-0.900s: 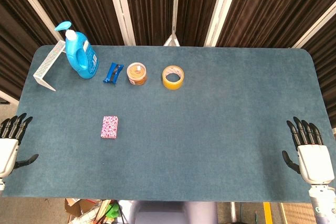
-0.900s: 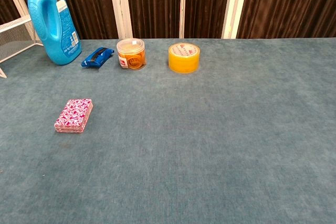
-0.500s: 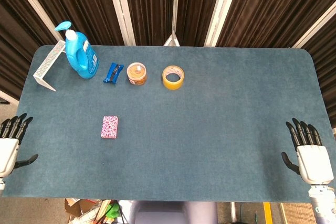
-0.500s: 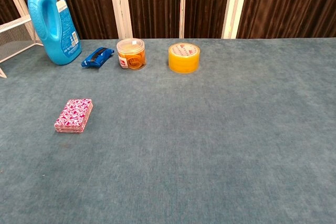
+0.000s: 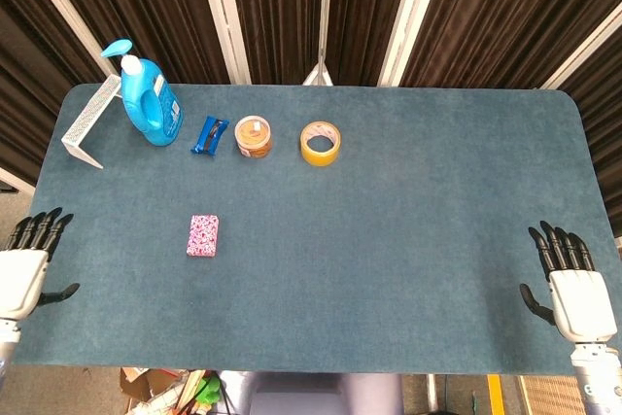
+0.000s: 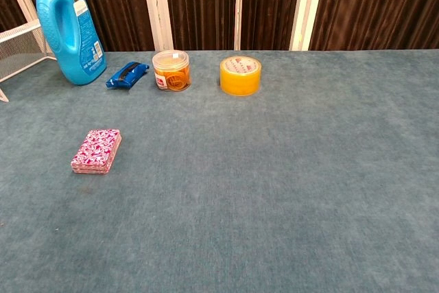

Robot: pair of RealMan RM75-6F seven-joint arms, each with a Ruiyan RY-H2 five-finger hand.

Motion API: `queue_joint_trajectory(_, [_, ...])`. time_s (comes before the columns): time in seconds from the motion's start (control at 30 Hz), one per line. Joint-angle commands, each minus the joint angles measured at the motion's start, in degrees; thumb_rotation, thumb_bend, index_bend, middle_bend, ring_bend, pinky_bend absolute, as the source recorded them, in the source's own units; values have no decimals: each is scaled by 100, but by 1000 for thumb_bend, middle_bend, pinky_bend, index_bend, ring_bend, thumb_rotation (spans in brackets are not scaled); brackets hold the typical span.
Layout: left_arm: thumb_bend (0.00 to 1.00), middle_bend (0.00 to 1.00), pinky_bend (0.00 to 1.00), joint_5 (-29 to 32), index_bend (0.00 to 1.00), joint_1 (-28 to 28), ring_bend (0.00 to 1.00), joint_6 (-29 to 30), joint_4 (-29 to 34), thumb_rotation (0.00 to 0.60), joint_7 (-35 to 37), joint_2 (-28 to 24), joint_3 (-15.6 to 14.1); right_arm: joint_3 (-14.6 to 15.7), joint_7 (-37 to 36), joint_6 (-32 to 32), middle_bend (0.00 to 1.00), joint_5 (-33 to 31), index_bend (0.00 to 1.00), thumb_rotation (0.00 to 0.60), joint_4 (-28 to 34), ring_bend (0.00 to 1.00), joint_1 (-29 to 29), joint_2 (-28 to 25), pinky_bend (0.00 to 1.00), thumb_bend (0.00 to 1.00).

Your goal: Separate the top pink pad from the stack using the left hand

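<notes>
A small stack of pink patterned pads (image 5: 202, 236) lies flat on the blue table (image 5: 389, 201), left of centre; the chest view shows the stack (image 6: 97, 150) at its left. My left hand (image 5: 26, 264) hovers at the table's near left edge, fingers spread, holding nothing, well to the left of the stack. At the near right edge my right hand (image 5: 570, 284) is open too, far from the pads. Neither hand appears in the chest view.
Along the far side stand a white wire rack (image 5: 86, 122), a blue detergent bottle (image 5: 149, 99), a blue packet (image 5: 208, 135), a small orange jar (image 5: 253, 136) and a yellow tape roll (image 5: 320, 143).
My left hand has shifted slightly right. My right hand has hardly moved. The pads have not moved.
</notes>
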State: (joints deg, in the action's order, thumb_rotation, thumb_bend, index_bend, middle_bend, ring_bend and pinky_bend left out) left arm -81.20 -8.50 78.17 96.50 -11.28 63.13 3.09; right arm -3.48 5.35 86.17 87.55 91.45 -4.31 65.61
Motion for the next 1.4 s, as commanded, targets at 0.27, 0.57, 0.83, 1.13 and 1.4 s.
queue_joint_trajectory(0.27, [52, 0, 0, 1908, 52, -1315, 0, -1463, 697, 600, -2016, 386, 676, 21, -110, -132, 0, -15, 0, 600, 61, 0, -49, -39, 89, 363])
queue_joint_trajectory(0.57, [58, 0, 0, 3925, 76, -2338, 0, -1667, 427, 600, -3720, 1355, 804, 37, -321, -120, 0, 40, 0, 600, 50, 0, -50, -78, 89, 363])
queue_joint_trajectory(0.83, [103, 0, 0, 4766, 114, -2917, 0, -1538, 79, 600, -4275, 2030, 851, 55, -418, -133, 0, 67, 0, 600, 61, 0, -56, -95, 89, 363])
queue_joint_trajectory(1.13, [119, 0, 0, 5244, 139, -3363, 0, -1469, -352, 600, -4500, 2559, 833, 55, -530, -112, 0, 94, 0, 600, 49, 0, -57, -100, 89, 363])
queue_joint_trajectory(1.4, [128, 0, 0, 5481, 155, -3603, 0, -1471, -600, 600, -4579, 2823, 759, 62, -556, -127, 0, 97, 0, 600, 64, 0, -64, -112, 89, 363])
